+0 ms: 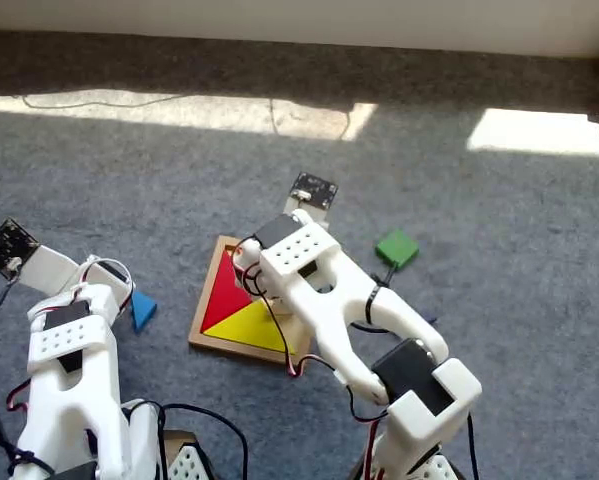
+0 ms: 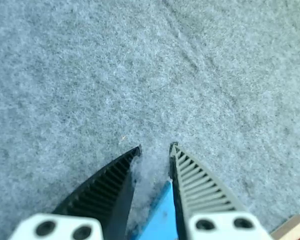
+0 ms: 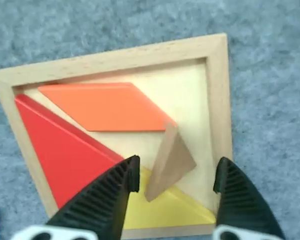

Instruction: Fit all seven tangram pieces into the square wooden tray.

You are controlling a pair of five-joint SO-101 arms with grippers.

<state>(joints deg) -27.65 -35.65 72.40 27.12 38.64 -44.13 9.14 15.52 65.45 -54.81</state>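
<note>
My right gripper [image 3: 179, 167] hangs released over the square wooden tray [image 3: 220, 100], its jaws wide on both sides of a tilted pale triangle [image 3: 172, 160]. The red triangle [image 3: 64, 150], yellow triangle [image 3: 165, 210] and orange parallelogram [image 3: 107, 106] lie in the tray. The blue piece [image 2: 160, 215] is at my left gripper [image 2: 156, 147]; whether it is grasped, I cannot tell. The green piece [image 1: 396, 248] lies on the carpet [image 1: 499, 220], right of the tray.

Tray [image 1: 205, 336] half under the right arm [image 1: 329, 290] (blue piece [image 2: 160, 222] cut by edge)
</note>
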